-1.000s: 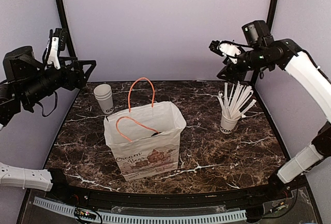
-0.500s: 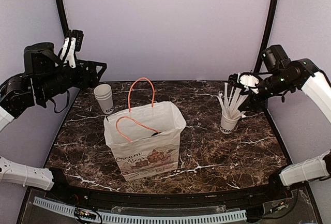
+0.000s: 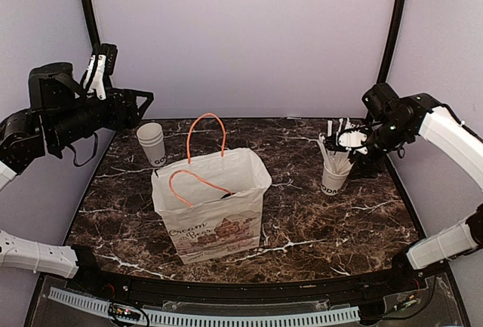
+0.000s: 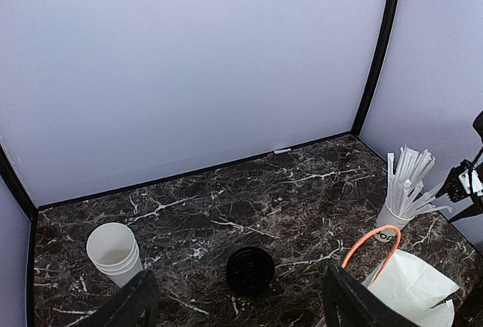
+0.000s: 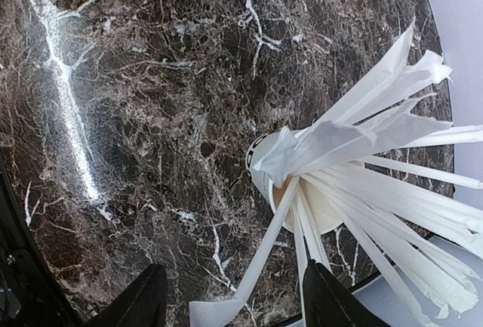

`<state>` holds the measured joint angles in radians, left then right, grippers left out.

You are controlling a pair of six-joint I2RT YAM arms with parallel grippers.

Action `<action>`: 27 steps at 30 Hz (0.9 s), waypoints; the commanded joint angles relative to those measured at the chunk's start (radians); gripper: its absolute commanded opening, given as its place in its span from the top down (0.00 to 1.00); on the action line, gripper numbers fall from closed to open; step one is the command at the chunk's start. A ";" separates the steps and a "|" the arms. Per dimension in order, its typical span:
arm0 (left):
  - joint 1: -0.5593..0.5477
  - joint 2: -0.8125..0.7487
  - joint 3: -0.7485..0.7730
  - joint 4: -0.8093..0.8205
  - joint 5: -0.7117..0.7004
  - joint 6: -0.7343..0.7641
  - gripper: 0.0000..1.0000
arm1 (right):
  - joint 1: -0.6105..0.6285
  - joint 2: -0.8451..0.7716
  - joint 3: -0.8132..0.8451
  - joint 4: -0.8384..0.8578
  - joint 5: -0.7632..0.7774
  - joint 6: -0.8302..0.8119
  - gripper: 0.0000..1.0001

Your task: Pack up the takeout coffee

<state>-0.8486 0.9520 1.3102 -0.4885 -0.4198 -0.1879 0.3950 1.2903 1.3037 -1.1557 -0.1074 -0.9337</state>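
Note:
A round black lid point(image 4: 250, 269) sits on the marble between the nested cups and the bag. No white cup wall shows under it, so I cannot tell if it is the takeout coffee. In the top view the bag hides it. The white paper bag point(image 3: 215, 202) with orange handles stands open at the table's middle and also shows in the left wrist view point(image 4: 407, 289). My left gripper point(image 3: 142, 102) hangs high at the back left, open and empty point(image 4: 241, 308). My right gripper point(image 3: 349, 142) is open just above the straw cup, with straw ends between its fingers point(image 5: 234, 300).
Nested white cups point(image 3: 152, 143) without a lid stand at the back left, also in the left wrist view point(image 4: 113, 251). A white cup of white straws point(image 3: 332, 176) stands at the right point(image 5: 317, 206) point(image 4: 400, 206). Walls enclose the back and sides.
My right arm has come down from high at the back right to just above the straw cup. My left arm moved slightly inward, then held. Bag and cups have not moved.

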 commanded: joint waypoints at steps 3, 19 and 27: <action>0.006 -0.010 -0.009 0.005 0.012 0.011 0.23 | 0.012 -0.019 -0.024 0.031 0.061 -0.003 0.43; 0.009 -0.015 -0.051 0.039 0.054 0.009 0.23 | 0.030 0.008 0.111 -0.033 0.015 0.035 1.00; 0.010 0.000 -0.066 0.089 0.070 0.032 0.22 | 0.050 0.021 0.321 -0.160 0.076 0.033 1.00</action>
<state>-0.8459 0.9493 1.2549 -0.4511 -0.3687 -0.1806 0.4259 1.3132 1.5372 -1.2434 -0.0643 -0.9108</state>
